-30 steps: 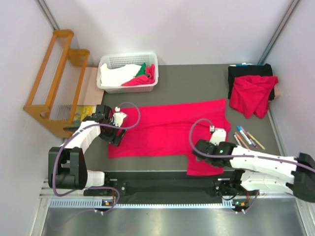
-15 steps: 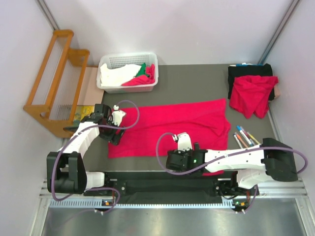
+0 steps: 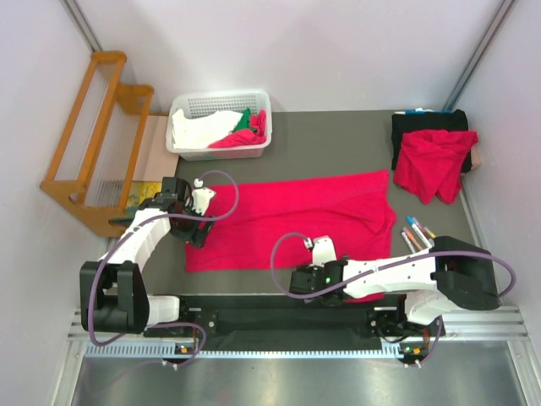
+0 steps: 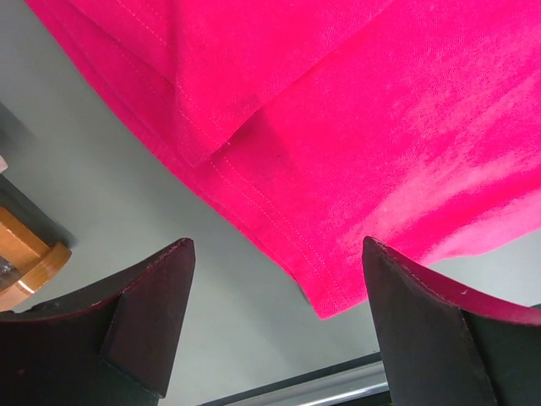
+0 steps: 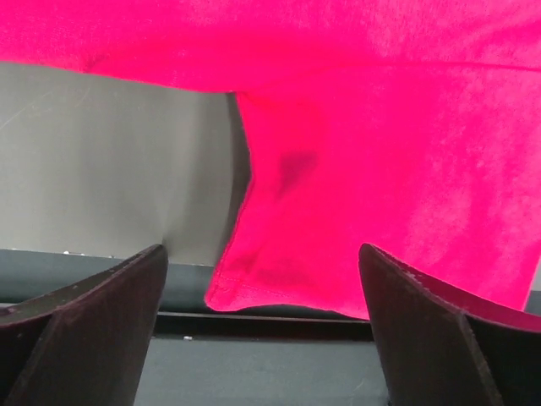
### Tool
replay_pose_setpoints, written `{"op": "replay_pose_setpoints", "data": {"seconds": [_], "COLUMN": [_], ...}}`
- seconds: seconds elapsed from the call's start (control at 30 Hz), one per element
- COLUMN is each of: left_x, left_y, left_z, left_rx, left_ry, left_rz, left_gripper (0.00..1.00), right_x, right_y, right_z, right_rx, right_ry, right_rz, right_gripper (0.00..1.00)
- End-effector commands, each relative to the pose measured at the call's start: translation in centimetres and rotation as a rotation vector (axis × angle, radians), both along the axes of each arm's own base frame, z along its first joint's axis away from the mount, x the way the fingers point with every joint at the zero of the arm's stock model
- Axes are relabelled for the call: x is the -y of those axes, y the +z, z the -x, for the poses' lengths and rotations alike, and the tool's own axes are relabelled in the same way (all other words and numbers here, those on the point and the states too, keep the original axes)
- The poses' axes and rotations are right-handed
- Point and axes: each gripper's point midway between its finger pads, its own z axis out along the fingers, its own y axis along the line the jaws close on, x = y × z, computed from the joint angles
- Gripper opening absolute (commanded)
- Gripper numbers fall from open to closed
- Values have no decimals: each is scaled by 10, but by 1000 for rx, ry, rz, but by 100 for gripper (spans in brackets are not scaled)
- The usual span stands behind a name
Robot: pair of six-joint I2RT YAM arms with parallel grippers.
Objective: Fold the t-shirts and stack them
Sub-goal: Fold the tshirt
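A red t-shirt (image 3: 296,216) is laid flat on the grey table (image 3: 338,139) — its left edge is seen below the left gripper (image 4: 275,247), fingers spread, nothing held. The right gripper (image 5: 262,249) is likewise unclenched over the near edge. A second t-shirt (image 3: 435,161) is crumpled far right.

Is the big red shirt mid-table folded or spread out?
Mostly spread: the t-shirt lies flat and wide, with its far side lapped over along its whole length, seen from above.

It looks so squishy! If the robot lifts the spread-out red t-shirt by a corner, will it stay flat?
Probably not. The spread-out t-shirt lies thin with soft folds, so it would likely droop. It looks light; pushing would probably bunch it like the crumpled t-shirt.
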Motion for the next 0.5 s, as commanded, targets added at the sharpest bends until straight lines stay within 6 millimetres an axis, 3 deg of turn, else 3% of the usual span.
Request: {"op": "replay_pose_setpoints", "data": {"seconds": [0.0, 0.07, 0.3, 0.47], "left_x": [-1, 0, -1, -2], "left_y": [7, 5, 1, 2], "left_z": [-9, -9, -10, -12], "left_rx": [29, 22, 14, 20], "left_ry": [17, 22, 39, 38], "left_rz": [-5, -2, -8, -9], "left_gripper": [84, 84, 84, 84], "right_x": [16, 16, 23, 30], "right_y": [-11, -8, -11, -16], "right_z": [12, 13, 19, 21], "right_rx": [-61, -64, -91, -110], "right_ry": [-28, -30, -41, -59], "right_rz": [21, 10, 4, 0], "right_gripper": [88, 83, 48, 35]}}
